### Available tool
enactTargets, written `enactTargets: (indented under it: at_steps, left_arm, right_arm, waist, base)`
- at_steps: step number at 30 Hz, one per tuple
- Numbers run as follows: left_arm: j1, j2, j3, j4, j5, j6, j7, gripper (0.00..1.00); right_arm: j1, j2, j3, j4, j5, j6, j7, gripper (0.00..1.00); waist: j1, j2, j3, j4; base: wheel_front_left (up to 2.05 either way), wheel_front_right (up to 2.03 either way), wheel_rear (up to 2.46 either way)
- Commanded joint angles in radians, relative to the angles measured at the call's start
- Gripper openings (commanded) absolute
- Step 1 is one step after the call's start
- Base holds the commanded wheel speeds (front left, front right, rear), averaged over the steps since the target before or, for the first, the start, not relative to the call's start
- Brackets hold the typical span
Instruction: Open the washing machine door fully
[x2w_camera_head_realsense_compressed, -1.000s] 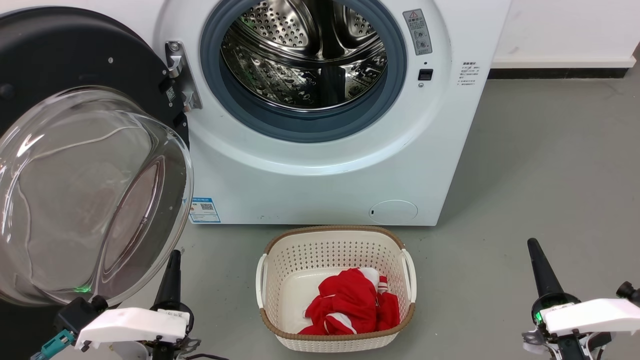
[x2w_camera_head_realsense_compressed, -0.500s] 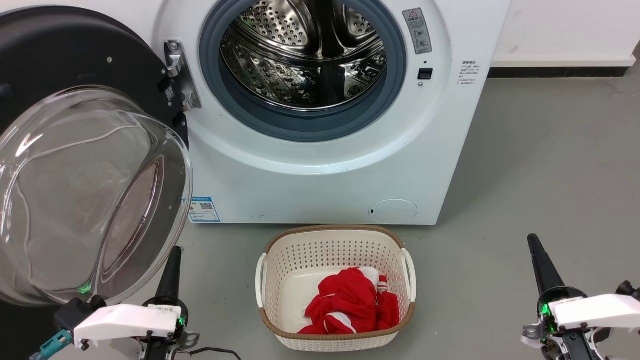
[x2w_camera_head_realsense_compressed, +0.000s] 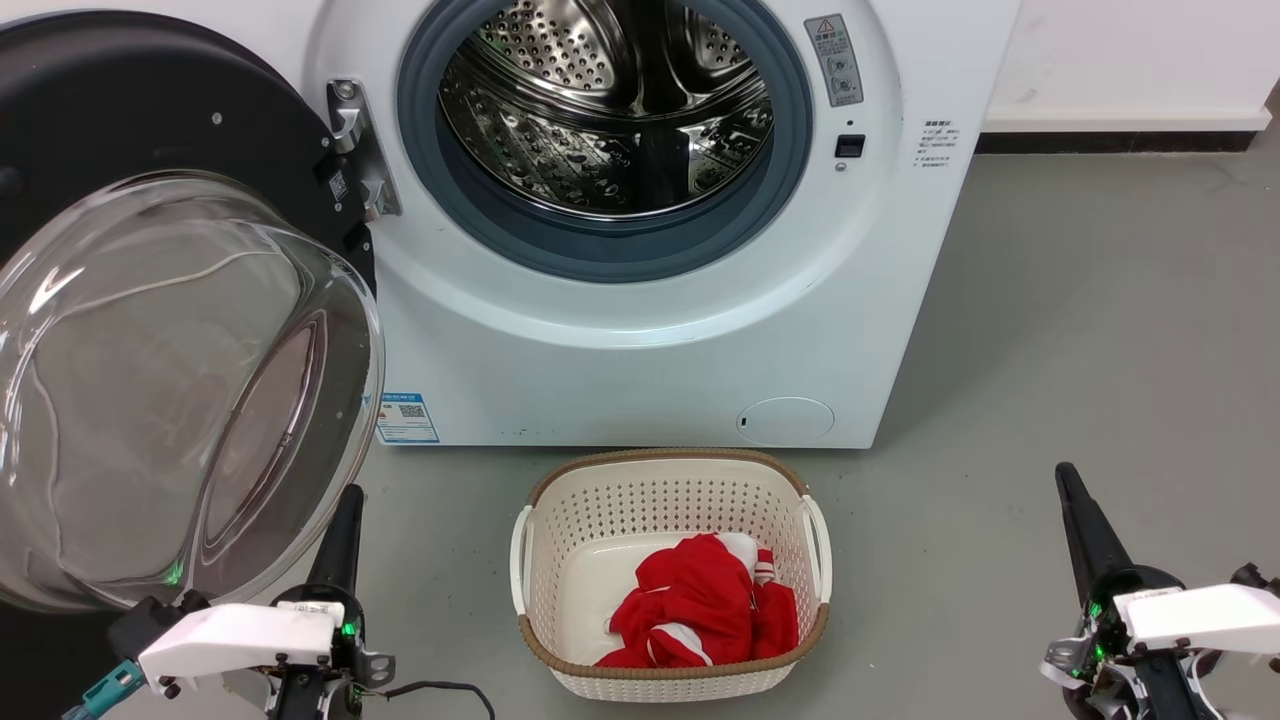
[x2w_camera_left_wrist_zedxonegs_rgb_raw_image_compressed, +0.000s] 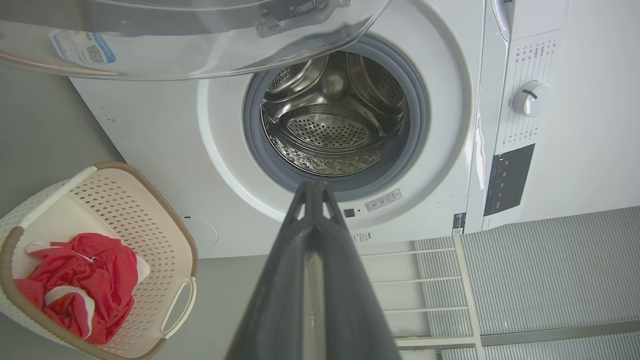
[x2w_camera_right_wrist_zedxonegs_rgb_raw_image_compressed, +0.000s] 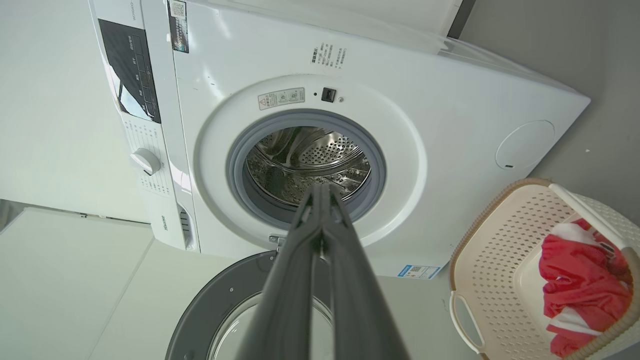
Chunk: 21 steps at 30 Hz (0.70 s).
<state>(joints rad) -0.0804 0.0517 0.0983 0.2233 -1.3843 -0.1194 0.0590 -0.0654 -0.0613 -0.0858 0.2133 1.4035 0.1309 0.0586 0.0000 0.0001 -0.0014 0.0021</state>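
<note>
Fingers on the left arm (x2w_camera_head_realsense_compressed: 340, 545) are pressed together and hold nothing. The right fingers (x2w_camera_head_realsense_compressed: 1085, 540), low and well off to the other side, are shut and empty too. The door (x2w_camera_head_realsense_compressed: 120, 110) hangs swung wide on its hinge (x2w_camera_head_realsense_compressed: 352, 150), up and outward from the left fingers. Its glass bowl (x2w_camera_head_realsense_compressed: 150, 380) bulges toward them, with its lower rim just beside their tips. The left wrist view shows a gap there, so they seem apart. Straight ahead of both pairs, the washing machine (x2w_camera_head_realsense_compressed: 640, 370) shows its drum (x2w_camera_head_realsense_compressed: 610, 110) fully uncovered. Between the two pairs sits a basket (x2w_camera_head_realsense_compressed: 670, 462) with red clothes (x2w_camera_head_realsense_compressed: 700, 600) on the floor (x2w_camera_head_realsense_compressed: 1050, 330).

The opening step looks about done. If the hinge has travel left, the next move calls for the left fingers to press the door's near rim outward, not the glass. Otherwise they need only draw clear.
</note>
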Motion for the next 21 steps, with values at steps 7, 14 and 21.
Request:
enactTargets:
  at_steps: [7, 14, 21]
  left_arm:
    - [-0.021, 0.000, 0.006, 0.005, -0.070, -0.007, 0.018, 0.00]
    - [-0.027, -0.001, 0.011, 0.012, -0.125, -0.009, 0.032, 0.00]
    - [-0.032, -0.001, 0.015, 0.018, -0.176, -0.012, 0.045, 0.00]
  right_arm:
    - [-0.030, -0.003, -0.006, 0.007, 0.069, 0.000, 0.014, 0.00]
    - [-0.037, -0.002, -0.009, 0.016, 0.121, 0.000, 0.025, 0.00]
    - [-0.045, -0.001, -0.012, 0.025, 0.171, 0.000, 0.036, 0.00]
  waist:
    - [0.0000, -0.0001, 0.001, 0.000]
    - [0.0000, -0.0001, 0.002, -0.001]
    - [0.0000, -0.0001, 0.003, -0.001]
  base:
    - [0.00, 0.00, 0.00]
    - [0.00, 0.00, 0.00]
    - [0.00, 0.00, 0.00]
